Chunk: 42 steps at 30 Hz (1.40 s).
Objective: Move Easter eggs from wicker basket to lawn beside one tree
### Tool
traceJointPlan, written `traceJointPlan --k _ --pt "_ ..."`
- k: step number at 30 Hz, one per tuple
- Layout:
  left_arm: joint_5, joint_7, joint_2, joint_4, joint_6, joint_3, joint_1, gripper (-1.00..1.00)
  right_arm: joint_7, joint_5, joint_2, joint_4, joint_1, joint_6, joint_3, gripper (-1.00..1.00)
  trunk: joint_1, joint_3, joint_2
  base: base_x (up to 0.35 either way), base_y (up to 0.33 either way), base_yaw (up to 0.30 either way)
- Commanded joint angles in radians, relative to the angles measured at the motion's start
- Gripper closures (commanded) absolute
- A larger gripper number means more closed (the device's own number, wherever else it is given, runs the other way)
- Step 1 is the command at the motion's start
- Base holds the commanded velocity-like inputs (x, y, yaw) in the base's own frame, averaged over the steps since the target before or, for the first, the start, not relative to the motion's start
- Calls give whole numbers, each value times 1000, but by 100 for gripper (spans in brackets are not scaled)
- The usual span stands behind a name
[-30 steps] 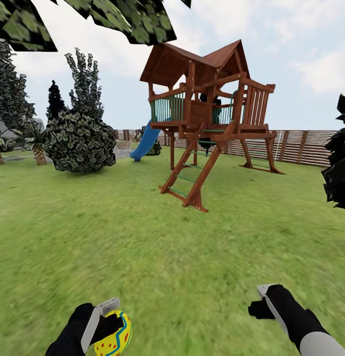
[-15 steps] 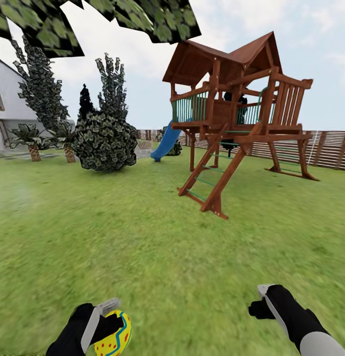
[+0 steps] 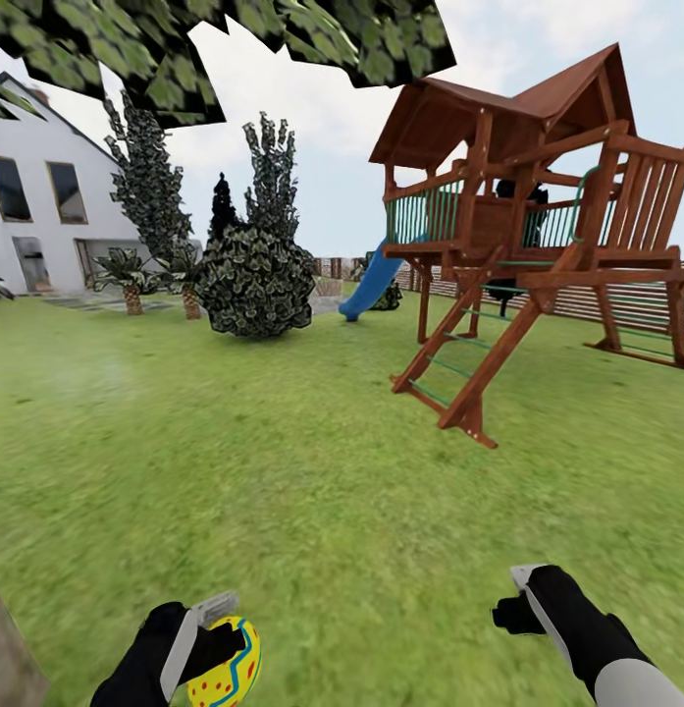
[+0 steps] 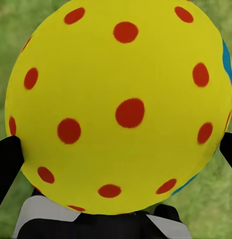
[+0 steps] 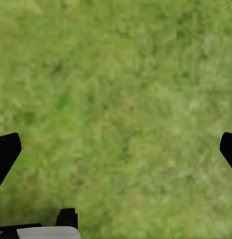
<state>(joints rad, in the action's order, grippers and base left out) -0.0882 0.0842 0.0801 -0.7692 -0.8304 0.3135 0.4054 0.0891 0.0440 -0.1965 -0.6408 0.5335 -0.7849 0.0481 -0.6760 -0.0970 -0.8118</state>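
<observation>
The egg (image 3: 227, 664), yellow with red dots and a blue stripe, sits clamped in the left gripper (image 3: 206, 643) low at the head view's bottom edge, above the lawn (image 3: 312, 491). In the left wrist view the egg (image 4: 120, 107) spans nearly the whole width, with a dark fingertip (image 4: 7, 164) pressed against each side and grass showing at the corners.

The right gripper (image 3: 518, 599) hangs empty over bare grass, level with the left one and well apart from it. In its wrist view the fingertips (image 5: 6, 154) stand wide apart at opposite edges, with grass (image 5: 120, 109) between them.

Ahead of both grippers the lawn runs open and flat. To the right front a wooden play tower (image 3: 538, 216) stands with its ladder foot (image 3: 469, 422) reaching out into the grass; a blue slide (image 3: 373, 283) drops behind it. A round bush (image 3: 255, 283) sits far ahead on the left, with a white house (image 3: 42, 216) beyond. A grey-brown trunk (image 3: 8, 658) cuts the bottom-left corner, close beside the left arm, and leaves (image 3: 234, 39) overhang the top edge.
</observation>
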Motion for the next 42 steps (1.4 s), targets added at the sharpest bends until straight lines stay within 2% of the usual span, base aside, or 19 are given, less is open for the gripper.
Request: traceJointPlan --k 1,7,17,20,30,42 --pt "-9 9 1 -1 -4 4 1 100 6 5 -1 -2 0 -5 4 -100 4 1 6 0 0 290" --pt "-10 9 1 -1 -3 4 1 100 6 5 -1 -2 0 -5 4 -100 27 20 48 64 0 290" --pt "-8 9 1 -1 -1 4 1 100 6 4 -1 -1 0 -5 3 -100 61 48 111 324 0 290" --pt "-8 9 1 0 33 4 1 100 7 1 -1 -1 0 -5 3 -100 73 58 132 328 0 287" --pt "-10 9 0 20 39 4 1 100 8 0 -1 -2 0 -6 3 -100 111 89 202 322 -21 255" --pt "-10 9 0 24 39 5 1 100 8 0 -1 0 0 -7 3 -100 157 127 286 216 -227 18"
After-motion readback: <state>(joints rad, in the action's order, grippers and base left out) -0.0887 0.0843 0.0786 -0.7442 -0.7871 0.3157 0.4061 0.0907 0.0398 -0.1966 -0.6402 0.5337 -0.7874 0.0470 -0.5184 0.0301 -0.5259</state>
